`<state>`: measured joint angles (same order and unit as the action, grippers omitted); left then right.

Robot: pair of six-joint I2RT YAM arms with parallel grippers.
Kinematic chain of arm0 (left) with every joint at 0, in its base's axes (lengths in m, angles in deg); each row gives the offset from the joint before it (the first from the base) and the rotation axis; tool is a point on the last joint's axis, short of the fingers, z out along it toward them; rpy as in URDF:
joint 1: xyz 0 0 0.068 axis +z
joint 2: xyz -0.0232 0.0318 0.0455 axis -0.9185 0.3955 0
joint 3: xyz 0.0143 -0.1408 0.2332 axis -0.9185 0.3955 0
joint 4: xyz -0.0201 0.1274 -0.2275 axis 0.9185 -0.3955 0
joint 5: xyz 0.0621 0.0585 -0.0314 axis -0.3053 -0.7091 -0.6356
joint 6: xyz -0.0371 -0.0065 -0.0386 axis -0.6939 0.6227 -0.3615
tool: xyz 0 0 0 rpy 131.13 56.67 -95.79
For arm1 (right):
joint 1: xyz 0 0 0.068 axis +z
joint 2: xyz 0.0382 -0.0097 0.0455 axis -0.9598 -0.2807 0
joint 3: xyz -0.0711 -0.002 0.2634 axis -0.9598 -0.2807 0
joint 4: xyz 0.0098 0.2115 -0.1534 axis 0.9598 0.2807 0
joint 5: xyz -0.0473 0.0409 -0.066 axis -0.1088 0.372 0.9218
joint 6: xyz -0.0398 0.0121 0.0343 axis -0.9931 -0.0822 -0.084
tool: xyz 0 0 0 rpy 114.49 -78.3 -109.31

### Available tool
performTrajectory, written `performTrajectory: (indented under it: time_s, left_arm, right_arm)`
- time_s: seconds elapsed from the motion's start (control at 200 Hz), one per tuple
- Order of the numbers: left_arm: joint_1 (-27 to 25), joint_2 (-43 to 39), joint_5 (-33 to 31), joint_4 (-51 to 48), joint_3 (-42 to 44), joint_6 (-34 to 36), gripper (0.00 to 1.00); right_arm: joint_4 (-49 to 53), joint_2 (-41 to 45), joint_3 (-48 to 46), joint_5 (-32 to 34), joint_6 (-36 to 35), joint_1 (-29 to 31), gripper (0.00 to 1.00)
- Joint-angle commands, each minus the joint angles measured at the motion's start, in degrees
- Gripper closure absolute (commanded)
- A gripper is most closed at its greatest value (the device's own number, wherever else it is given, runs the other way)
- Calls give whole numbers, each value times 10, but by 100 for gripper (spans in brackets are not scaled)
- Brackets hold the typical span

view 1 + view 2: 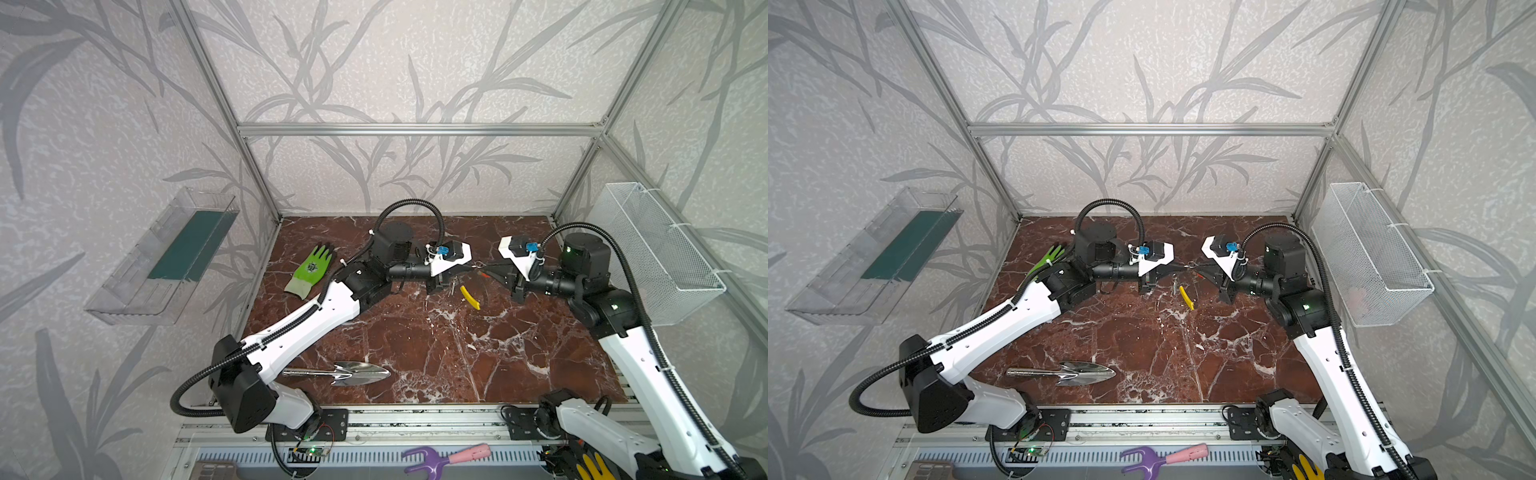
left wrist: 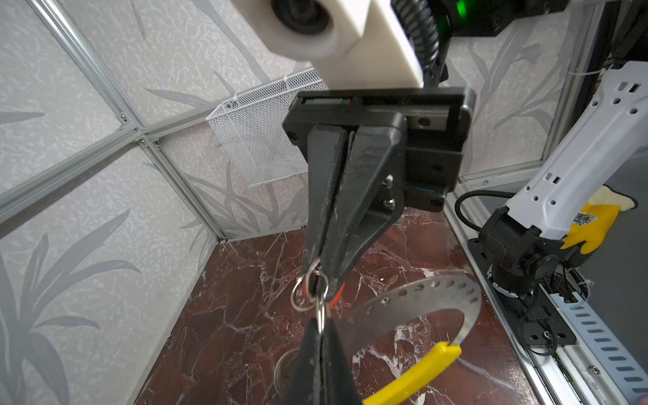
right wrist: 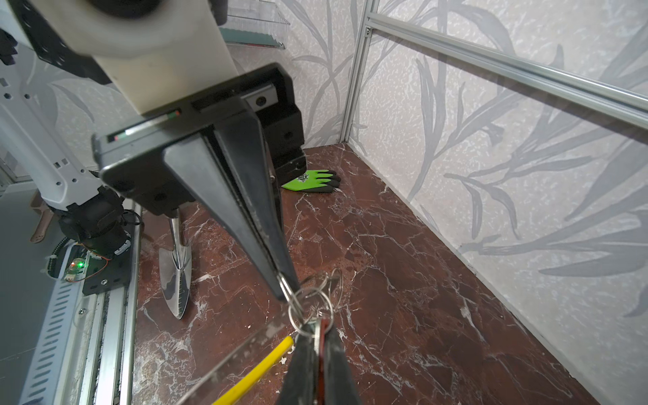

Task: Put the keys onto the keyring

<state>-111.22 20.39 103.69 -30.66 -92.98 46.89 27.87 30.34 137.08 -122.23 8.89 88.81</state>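
You had the left jaws and right jaws meeting tip to tip above the tabletop (image 2: 245, 315), the left pinched shut on a split ring (image 2: 321, 315), the right on the red tag (image 3: 324, 328), probably to steady both just beside the keyring (image 2: 420, 298) for threading.

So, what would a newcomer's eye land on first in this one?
The left gripper and right gripper meet tip to tip above the far middle of the marble table, both shut on a cluster of small split rings with a red tag. Next, the keyring and its yellow segment just by them, then the shiny trowel near the front.
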Motion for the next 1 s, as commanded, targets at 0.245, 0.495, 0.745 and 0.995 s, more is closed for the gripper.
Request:
performTrajectory:
  time_s: [0.245,0.495,0.745,0.995]
  left_arm:
    - [4,-14,-23,-55,-5,28,85]
    - [64,-79,-85,103,149,-98,43]
    - [124,-193,-263,173,310,-143,36]
    - [133,-283,-489,188,385,-137,34]
  right_arm:
    - [39,-10,25,19,-41,14,100]
    - [78,-77,16,98,-105,67,100]
    - [-4,-242,33,131,-131,161,100]
    - [-75,-388,115,131,-168,226,100]
